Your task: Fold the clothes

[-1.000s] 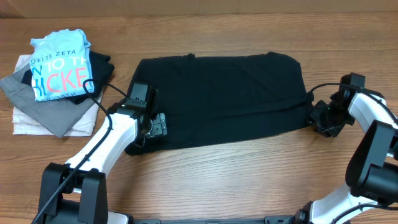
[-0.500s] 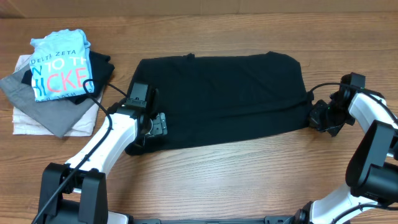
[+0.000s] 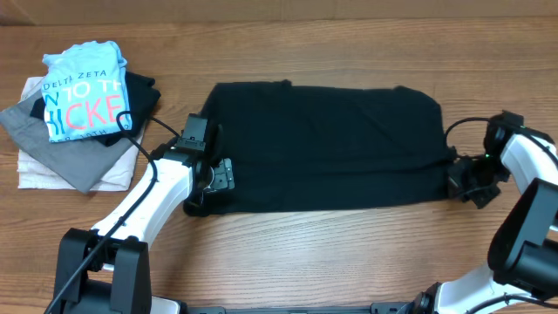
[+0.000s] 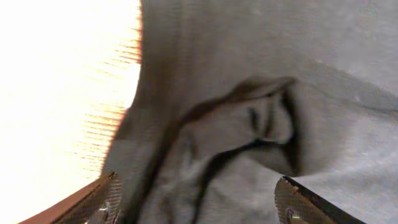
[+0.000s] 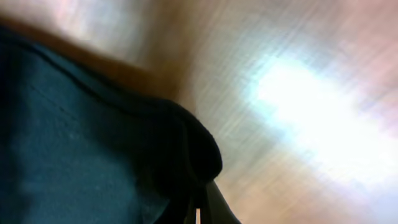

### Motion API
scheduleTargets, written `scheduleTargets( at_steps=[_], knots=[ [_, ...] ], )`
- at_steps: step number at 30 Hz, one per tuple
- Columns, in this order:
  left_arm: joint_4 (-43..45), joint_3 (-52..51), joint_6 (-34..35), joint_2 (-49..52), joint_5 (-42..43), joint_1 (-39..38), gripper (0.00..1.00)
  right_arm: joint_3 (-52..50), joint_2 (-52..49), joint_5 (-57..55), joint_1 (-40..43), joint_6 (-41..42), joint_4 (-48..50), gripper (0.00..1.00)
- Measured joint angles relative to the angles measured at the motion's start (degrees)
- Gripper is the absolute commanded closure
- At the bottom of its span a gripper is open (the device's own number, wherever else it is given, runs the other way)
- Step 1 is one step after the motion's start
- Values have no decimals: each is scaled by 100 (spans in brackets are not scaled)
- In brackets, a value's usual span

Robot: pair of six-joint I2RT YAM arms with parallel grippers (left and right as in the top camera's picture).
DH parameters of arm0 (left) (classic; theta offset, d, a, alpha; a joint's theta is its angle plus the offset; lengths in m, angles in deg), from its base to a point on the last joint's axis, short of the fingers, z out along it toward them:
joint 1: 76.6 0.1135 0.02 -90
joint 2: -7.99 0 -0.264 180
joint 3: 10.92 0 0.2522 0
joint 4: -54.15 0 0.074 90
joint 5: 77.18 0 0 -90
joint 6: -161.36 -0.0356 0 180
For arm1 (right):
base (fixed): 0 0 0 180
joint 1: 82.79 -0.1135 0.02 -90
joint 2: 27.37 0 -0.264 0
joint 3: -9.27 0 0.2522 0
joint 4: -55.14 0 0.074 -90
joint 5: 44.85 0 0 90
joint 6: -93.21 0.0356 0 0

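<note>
Task status: partly complete, by judgement. One black garment (image 3: 323, 144) lies spread flat at the centre of the table (image 3: 349, 253) as a broad rectangle, with further folds apparently needed before it can be stacked. At the table's far left corner sits a stack (image 3: 78, 122) of finished items. Four layers can be counted: a light blue printed shirt (image 3: 83, 92) on top, a black piece (image 3: 139, 100), a grey piece (image 3: 52, 153) and a white piece (image 3: 35, 174) at the bottom. Anything hidden beneath cannot be confirmed. Two grippers are present. The left gripper (image 4: 199, 202) sits over the garment's near left corner, jaws spread wide above a bunched ridge of cloth and gripping nothing. The right gripper (image 5: 199, 210) is at the near right corner. Its view is blurred, but the jaws appear pinched together on the garment's edge.
</note>
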Motion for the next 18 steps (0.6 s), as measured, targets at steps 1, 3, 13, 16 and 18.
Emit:
scheduleTargets(
  at_steps=[1,3,13,16,18],
  knots=[
    [-13,0,0,0,0,0,19,0,39,-101,15,70,-87,96],
    [-50,0,0,0,-2,0,20,0,127,-295,15,170,-262,96],
    [-118,0,-31,0,195,0,21,0,216,-525,15,306,-852,92],
    [-116,4,-52,0,315,0,21,2,382,-522,15,328,-890,88],
    [-133,52,-153,0,424,0,21,31,605,-522,15,343,-901,77]
  ],
)
